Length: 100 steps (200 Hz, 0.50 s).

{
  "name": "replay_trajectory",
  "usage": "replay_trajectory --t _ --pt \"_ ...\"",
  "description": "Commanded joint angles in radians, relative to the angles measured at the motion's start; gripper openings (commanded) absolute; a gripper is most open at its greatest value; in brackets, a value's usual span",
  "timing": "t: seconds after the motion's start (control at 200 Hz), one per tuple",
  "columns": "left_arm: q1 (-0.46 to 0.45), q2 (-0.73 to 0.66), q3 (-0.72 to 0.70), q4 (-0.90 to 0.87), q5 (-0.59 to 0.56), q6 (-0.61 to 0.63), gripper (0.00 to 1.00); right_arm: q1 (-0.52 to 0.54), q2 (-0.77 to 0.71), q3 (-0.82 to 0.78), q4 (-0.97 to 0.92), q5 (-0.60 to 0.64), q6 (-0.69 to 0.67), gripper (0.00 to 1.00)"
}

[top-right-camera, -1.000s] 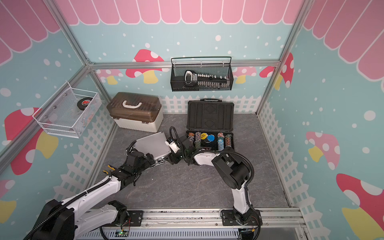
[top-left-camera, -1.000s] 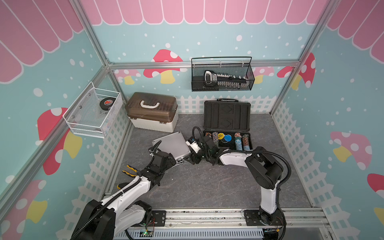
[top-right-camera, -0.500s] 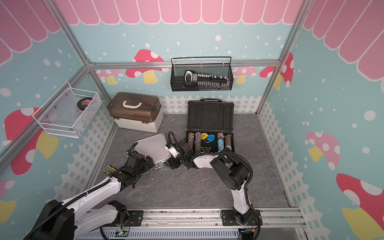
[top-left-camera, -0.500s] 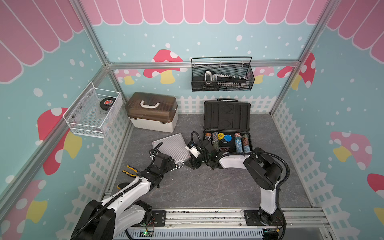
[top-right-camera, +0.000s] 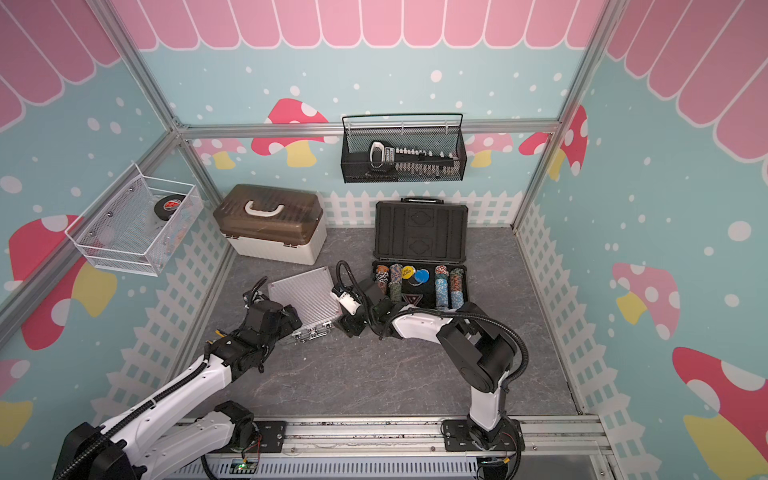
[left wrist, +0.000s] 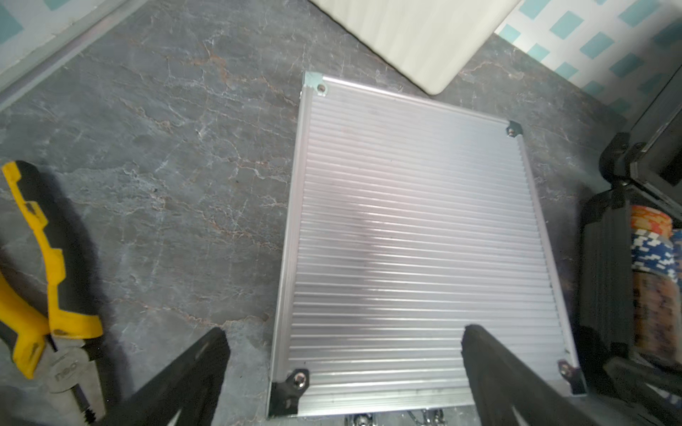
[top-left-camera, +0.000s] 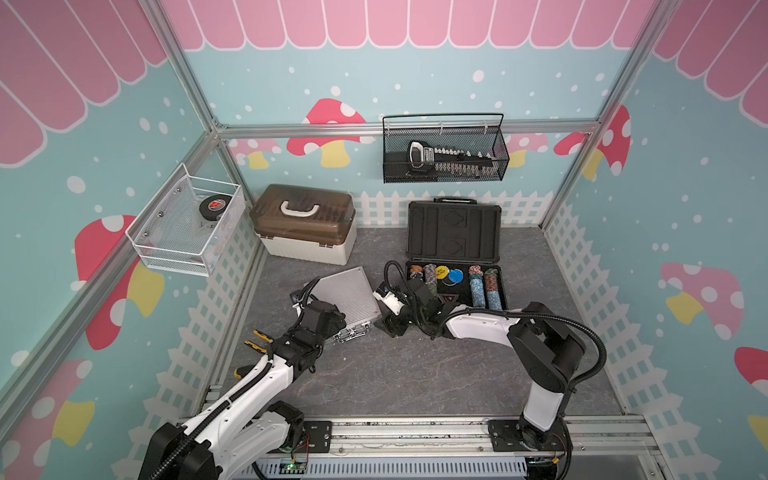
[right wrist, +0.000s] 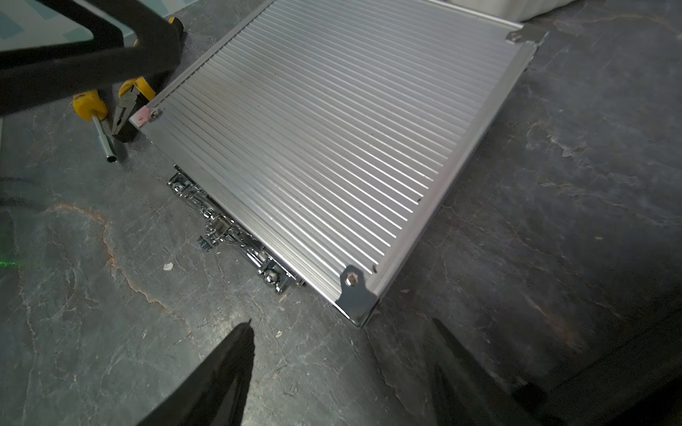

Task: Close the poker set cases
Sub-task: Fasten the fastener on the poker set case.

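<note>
Our left gripper (left wrist: 343, 332) hangs with jaws spread full and empty above the near edge of the silver case (left wrist: 406, 239), one finger over the ribbed lid and the other over the floor (left wrist: 166, 166). Our right gripper (right wrist: 342, 322), jaws well parted and holding nothing, sits low over the floor just off the case's front corner. A second ago it was near that corner too, and it has since barely moved. The silver case (top-left-camera: 343, 297) lies flat with its lid down in both top views. Whether its chrome latches (right wrist: 228, 228) are fastened we cannot tell. We judge that half of the job done. Just beside it the dark case (top-left-camera: 453, 232) stands open, lid upright and chips (top-left-camera: 478, 286) showing. It is what remains, and the right arm is nearer.
</note>
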Motion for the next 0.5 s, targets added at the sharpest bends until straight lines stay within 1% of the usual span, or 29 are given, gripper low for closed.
replay_trajectory --t 0.0,0.15,0.305,0.445,0.46,0.495 --pt "-0.002 0.031 0.069 -0.060 -0.029 0.026 0.99 0.006 -0.044 0.006 -0.055 0.033 -0.124 0.73" --pt "0.002 0.106 0.133 -0.075 -0.022 0.038 0.99 0.025 -0.044 0.031 -0.077 0.038 -0.240 0.73" --pt "0.004 0.218 0.190 -0.065 0.004 0.044 0.99 0.046 -0.039 0.036 -0.044 0.061 -0.321 0.73" --pt "0.006 0.278 0.205 -0.023 0.048 0.042 0.99 0.074 -0.042 0.017 0.004 0.058 -0.415 0.73" --pt "0.031 0.284 0.206 -0.018 0.054 0.043 0.99 0.076 -0.042 0.016 0.009 0.056 -0.423 0.73" --pt "0.042 0.300 0.211 -0.012 0.062 0.041 0.99 0.081 -0.037 0.015 0.023 0.050 -0.436 0.73"
